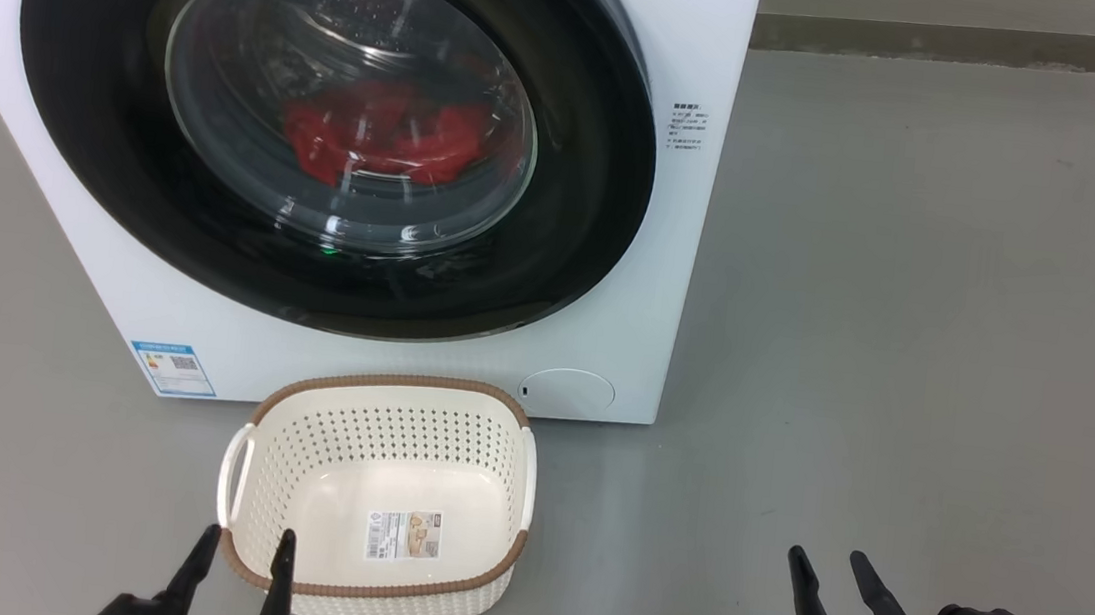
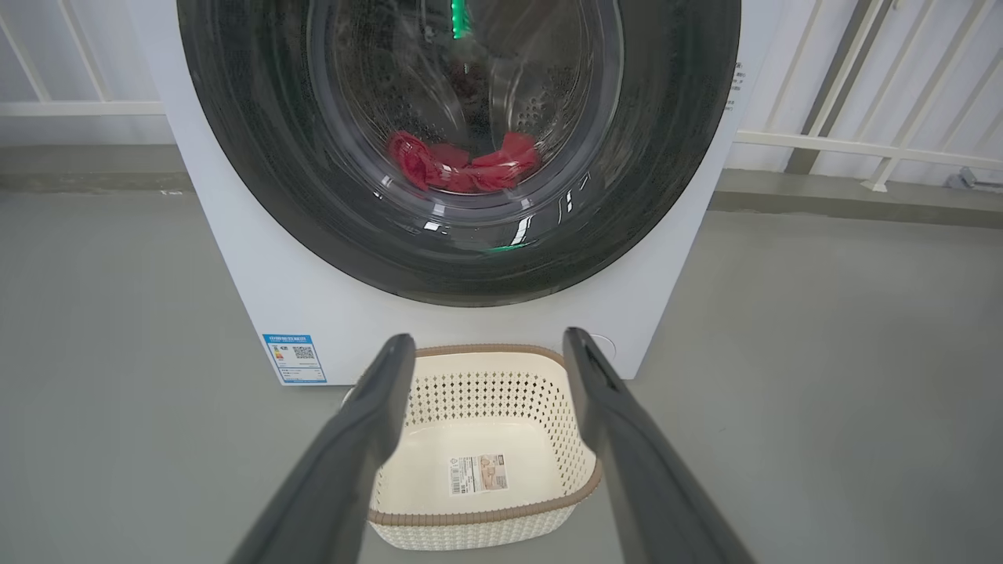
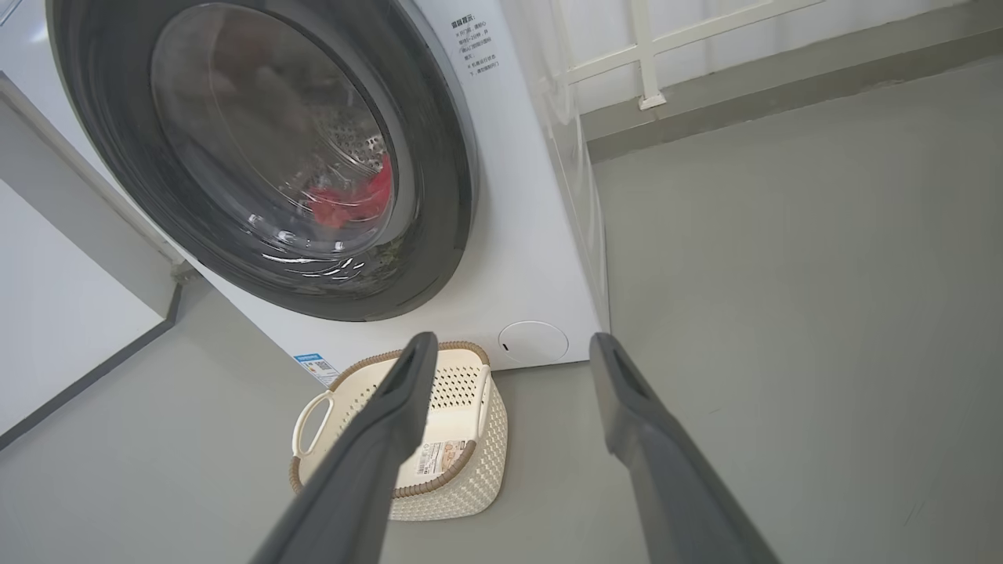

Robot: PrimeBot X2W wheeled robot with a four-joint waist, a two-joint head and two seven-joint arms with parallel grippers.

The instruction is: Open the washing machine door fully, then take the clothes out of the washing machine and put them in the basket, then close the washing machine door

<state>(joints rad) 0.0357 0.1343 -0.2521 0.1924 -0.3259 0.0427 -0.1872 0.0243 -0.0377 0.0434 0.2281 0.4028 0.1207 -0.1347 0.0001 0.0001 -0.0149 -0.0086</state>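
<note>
The white washing machine [image 1: 613,254] stands ahead with its round black-rimmed door [image 1: 102,134] shut against the front. Red clothes [image 1: 383,136] lie in the drum behind the glass, also seen as clothes [image 2: 462,164] and clothes [image 3: 353,200]. The cream perforated basket [image 1: 496,423] sits on the floor just before the machine, holding nothing but a sticker. My left gripper [image 1: 246,538] hovers open at the basket's near left corner. My right gripper [image 1: 827,559] is open over bare floor to the basket's right. Both hold nothing.
Grey floor [image 1: 912,282] stretches to the right of the machine up to a low dark skirting [image 1: 935,43]. A white railing [image 2: 862,141] runs behind the machine. A white wall [image 3: 63,274] stands to its left in the right wrist view.
</note>
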